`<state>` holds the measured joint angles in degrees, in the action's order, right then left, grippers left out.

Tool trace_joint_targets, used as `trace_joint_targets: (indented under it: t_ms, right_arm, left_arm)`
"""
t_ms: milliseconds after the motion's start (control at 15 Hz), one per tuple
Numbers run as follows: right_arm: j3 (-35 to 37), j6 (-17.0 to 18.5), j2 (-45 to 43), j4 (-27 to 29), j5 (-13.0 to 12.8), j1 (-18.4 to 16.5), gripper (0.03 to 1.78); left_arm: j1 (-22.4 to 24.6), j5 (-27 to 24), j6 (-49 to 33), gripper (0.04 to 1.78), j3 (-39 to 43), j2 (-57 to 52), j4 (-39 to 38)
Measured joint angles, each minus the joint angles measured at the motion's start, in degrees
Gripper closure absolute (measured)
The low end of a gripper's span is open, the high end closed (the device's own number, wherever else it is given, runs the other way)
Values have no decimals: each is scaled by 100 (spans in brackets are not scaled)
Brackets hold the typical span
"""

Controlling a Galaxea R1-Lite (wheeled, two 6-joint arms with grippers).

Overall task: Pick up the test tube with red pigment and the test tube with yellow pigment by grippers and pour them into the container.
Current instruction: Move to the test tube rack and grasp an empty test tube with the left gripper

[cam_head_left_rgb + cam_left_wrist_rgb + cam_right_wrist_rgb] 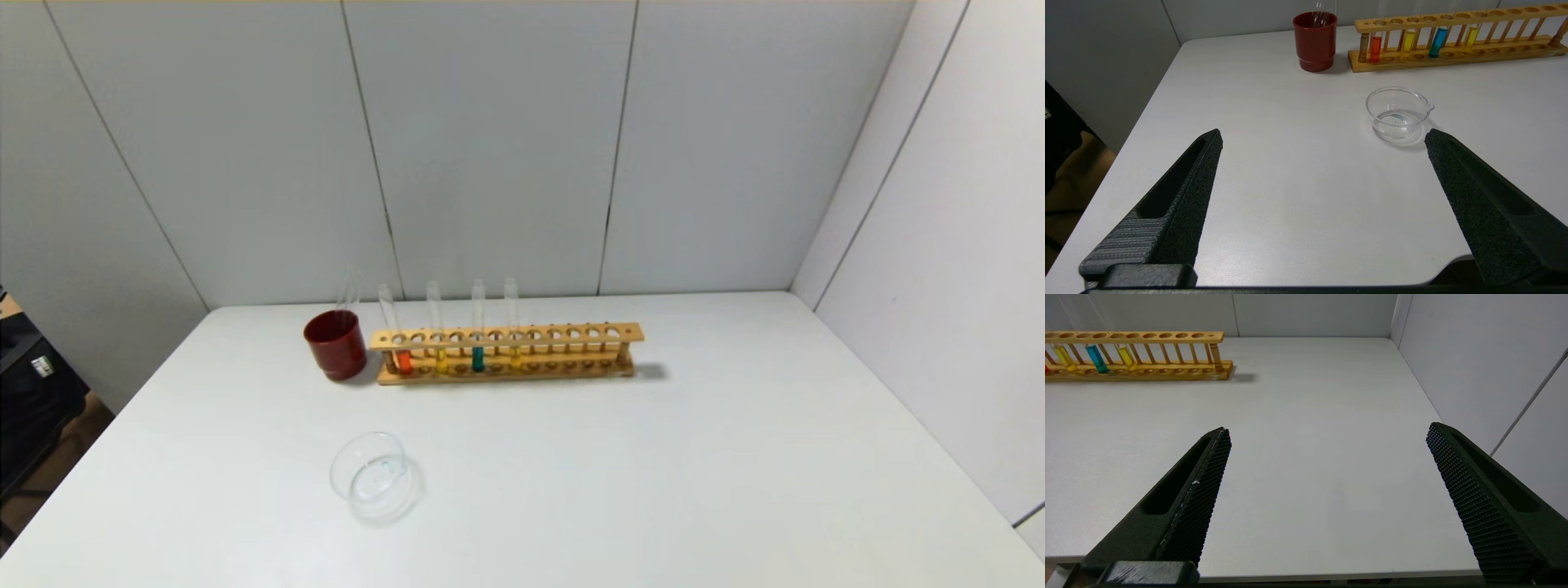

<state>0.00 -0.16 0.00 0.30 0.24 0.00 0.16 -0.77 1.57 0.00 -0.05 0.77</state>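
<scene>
Red tube [403,359] and yellow tube [441,358] stand upright in the rack [571,333], far left. Left gripper [1323,136] is nearer; right gripper [1327,433] farther. Both gape wide, empty.

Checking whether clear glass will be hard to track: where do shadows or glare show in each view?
Head view: rack casts a shadow off its right end; container looks faint. Left wrist view: container shows bright rim glints, soft shadow beneath. Right wrist view: rack-end shadow only.
</scene>
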Motion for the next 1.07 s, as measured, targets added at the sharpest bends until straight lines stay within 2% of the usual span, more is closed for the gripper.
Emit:
trace_joint_targets:
  t_ms: [1067]
  right_arm:
    - [0, 0, 0, 2, 2, 0, 6]
  left_arm:
    - [0, 9, 21, 7, 0, 0, 0]
